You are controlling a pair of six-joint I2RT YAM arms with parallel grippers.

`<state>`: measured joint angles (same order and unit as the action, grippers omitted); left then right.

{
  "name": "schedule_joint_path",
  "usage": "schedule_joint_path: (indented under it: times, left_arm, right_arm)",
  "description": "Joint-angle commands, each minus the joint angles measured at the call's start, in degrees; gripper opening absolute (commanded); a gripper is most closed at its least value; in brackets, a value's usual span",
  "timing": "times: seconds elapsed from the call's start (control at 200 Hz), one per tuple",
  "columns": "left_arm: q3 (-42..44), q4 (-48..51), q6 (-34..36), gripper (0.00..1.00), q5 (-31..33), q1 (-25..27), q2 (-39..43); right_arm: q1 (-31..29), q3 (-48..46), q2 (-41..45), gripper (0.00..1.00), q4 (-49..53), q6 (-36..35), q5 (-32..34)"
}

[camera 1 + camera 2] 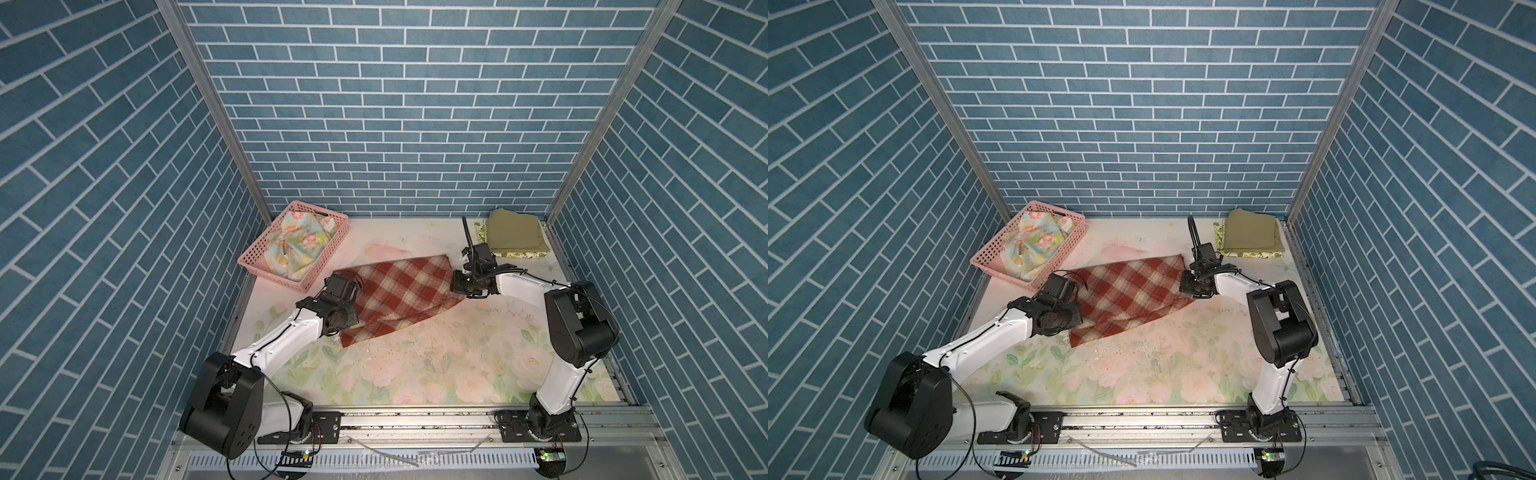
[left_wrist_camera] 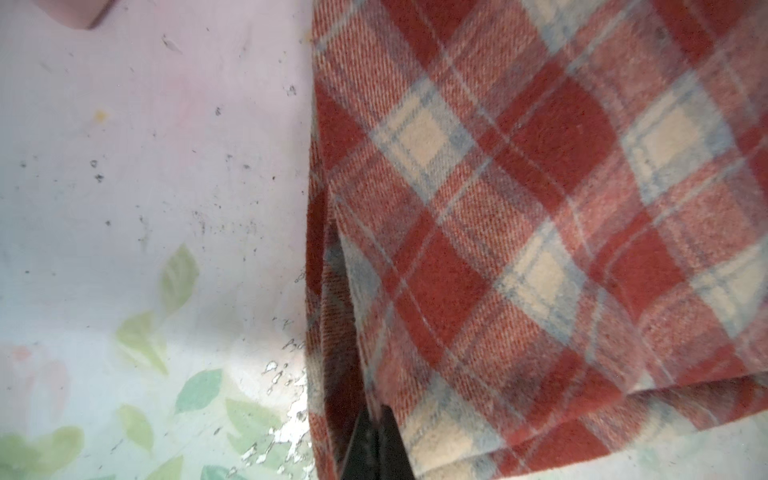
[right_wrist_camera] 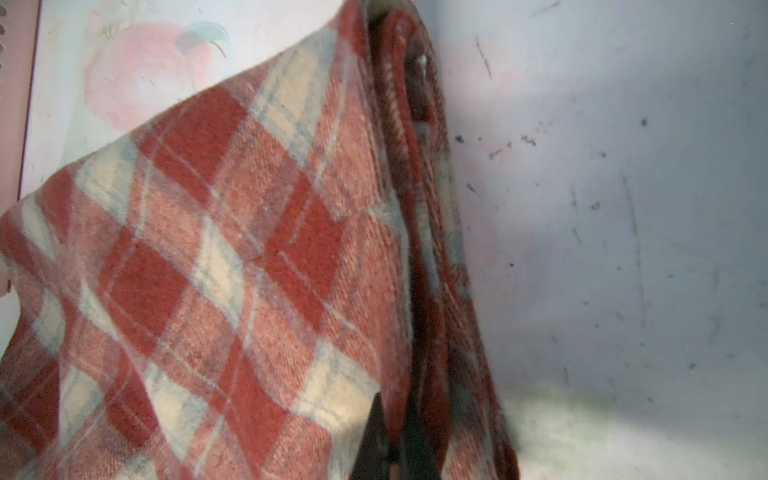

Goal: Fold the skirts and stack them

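plaid skirt [image 1: 399,291] tight in both tools [image 2: 376,415] [image 3: 397,419]

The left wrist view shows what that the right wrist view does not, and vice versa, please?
Only the left wrist view: the left gripper shut on the plaid skirt at its side edge, and distinct green leaf print on the table covering. Only the right wrist view: the right gripper shut on the skirt's thick rolled edge, and a large pink rose print. Both: the plaid skirt against the worn, speckled covering.
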<state>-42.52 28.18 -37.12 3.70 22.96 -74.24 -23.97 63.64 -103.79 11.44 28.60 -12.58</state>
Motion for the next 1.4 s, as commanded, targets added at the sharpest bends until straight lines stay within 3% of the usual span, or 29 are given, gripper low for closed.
schedule_joint_path:
  times: [0.0,0.525,0.9,1.15,1.205,1.255,1.395]
  left_arm:
    - [-2.07,3.72,1.16,0.00,2.05,-0.11,2.48]
    - [3.39,7.70,0.36,0.00,3.19,-0.50,10.14]
    - [11.29,2.61,-2.68,0.00,-0.27,-0.55,9.82]
    - [15.33,-1.54,-4.08,0.00,-1.56,-0.28,7.33]
    - [15.41,-1.69,-3.96,0.00,-1.31,-0.20,6.62]
    - [15.35,-1.56,-3.95,0.00,-0.98,-0.14,6.38]
    - [14.21,-1.03,-3.66,0.22,-0.54,-0.17,6.26]
  right_arm:
    - [0.46,3.83,3.33,0.00,3.08,-2.29,1.65]
    - [2.55,2.34,8.33,0.00,5.39,-2.94,1.77]
    - [2.45,-4.97,9.80,0.00,2.29,-1.27,1.15]
    - [2.52,-8.20,6.22,0.00,0.38,-1.42,0.85]
    - [2.52,-8.41,6.09,0.09,0.25,-1.44,0.55]
    - [2.52,-8.43,6.51,0.23,0.30,-1.44,0.46]
    - [2.97,-8.37,8.97,0.53,0.77,-0.49,0.08]
